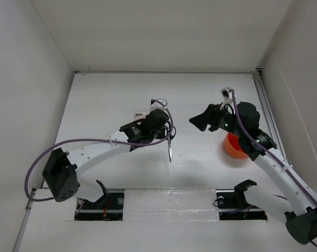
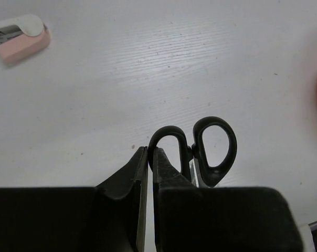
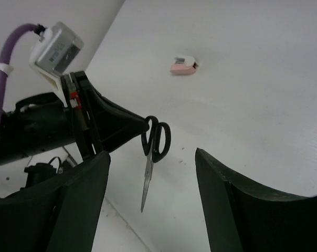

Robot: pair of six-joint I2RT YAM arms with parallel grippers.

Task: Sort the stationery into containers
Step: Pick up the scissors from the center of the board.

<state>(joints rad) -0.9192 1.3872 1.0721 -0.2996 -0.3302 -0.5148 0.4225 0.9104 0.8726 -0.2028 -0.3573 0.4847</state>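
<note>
l jaws clamped on scissors (image 2: 213, 179) handle, blades down; r jaws wide, empty

left gripper (image 2: 149, 153) pinched shut, arm stretched forward and inward, right gripper (image 3: 151, 155) spread wide, facing it.

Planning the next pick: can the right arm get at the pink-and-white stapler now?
Probably not directly. The right gripper is open and empty, but the left gripper, shut on the black-handled scissors, sits between it and the pink-and-white stapler.

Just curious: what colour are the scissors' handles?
Black; the scissors show best in the left wrist view.
</note>
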